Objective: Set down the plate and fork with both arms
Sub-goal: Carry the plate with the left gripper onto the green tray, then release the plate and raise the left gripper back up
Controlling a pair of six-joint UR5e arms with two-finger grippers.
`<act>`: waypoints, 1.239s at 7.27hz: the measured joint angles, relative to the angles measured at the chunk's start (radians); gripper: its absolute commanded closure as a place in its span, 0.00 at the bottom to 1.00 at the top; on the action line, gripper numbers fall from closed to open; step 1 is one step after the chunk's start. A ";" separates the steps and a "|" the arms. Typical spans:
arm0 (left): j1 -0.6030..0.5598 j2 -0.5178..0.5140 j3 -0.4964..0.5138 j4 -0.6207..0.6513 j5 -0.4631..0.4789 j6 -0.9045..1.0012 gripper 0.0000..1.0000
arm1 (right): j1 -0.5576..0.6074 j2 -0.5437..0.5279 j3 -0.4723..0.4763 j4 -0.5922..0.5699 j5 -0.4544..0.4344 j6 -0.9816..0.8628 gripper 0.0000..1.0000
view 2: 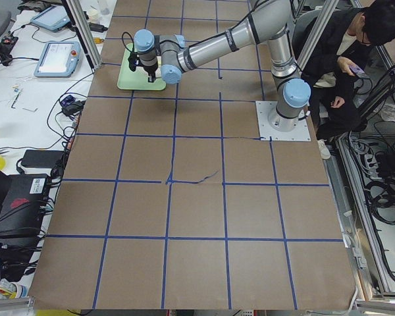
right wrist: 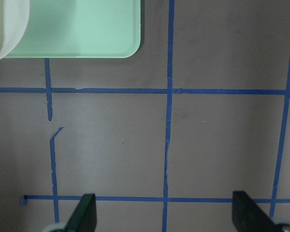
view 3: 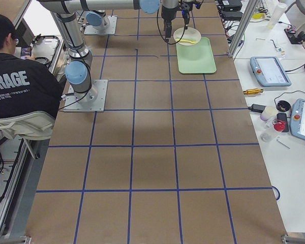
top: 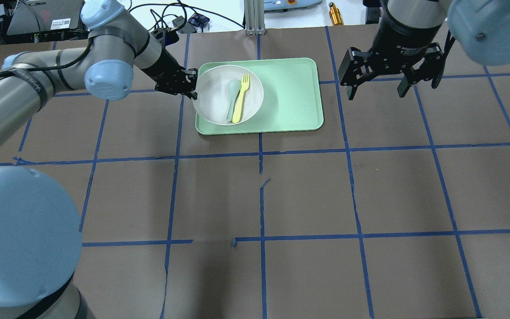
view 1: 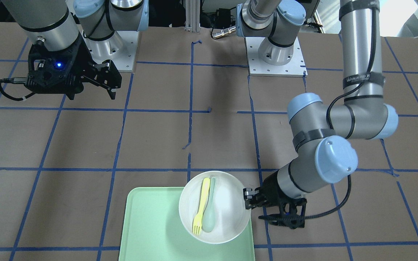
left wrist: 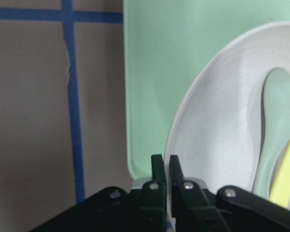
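Observation:
The off-white plate (top: 213,95) sits over the left end of the mint-green tray (top: 290,93), its edge overhanging the tray's rim. The pale-yellow fork (top: 240,99) lies in the plate beside a grey-green spoon (top: 232,99). My left gripper (top: 193,84) is shut on the plate's left rim; the wrist view shows its fingers (left wrist: 157,166) pinching the rim of the plate (left wrist: 212,135). My right gripper (top: 376,94) is open and empty, above the table to the right of the tray. In the front view the plate (view 1: 227,210) holds the fork (view 1: 201,206).
The tray (view 1: 151,228) lies at the table's far side from the robot, near the middle. The brown table has a blue tape grid. The right wrist view shows the tray's corner (right wrist: 82,34) and bare table under the open fingers. An operator sits beside the table.

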 measured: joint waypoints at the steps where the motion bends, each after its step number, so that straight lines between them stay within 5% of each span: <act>1: -0.028 -0.073 0.079 0.015 -0.004 -0.050 1.00 | 0.000 0.000 0.001 0.000 0.000 0.000 0.00; 3: -0.060 -0.156 0.140 0.084 -0.007 -0.109 1.00 | 0.000 0.001 0.001 0.000 0.000 0.000 0.00; 4: -0.070 -0.174 0.143 0.102 -0.005 -0.120 0.27 | 0.000 0.001 0.001 0.000 -0.002 0.000 0.00; 5: -0.081 -0.180 0.130 0.116 0.005 -0.124 0.00 | 0.000 0.001 0.001 0.000 -0.003 0.000 0.00; 8: -0.088 -0.104 -0.028 0.319 0.034 -0.109 0.00 | 0.000 0.002 0.002 0.000 -0.007 0.000 0.00; 9: -0.081 -0.039 -0.059 0.291 0.065 -0.087 0.00 | 0.000 0.002 0.002 0.000 -0.007 0.000 0.00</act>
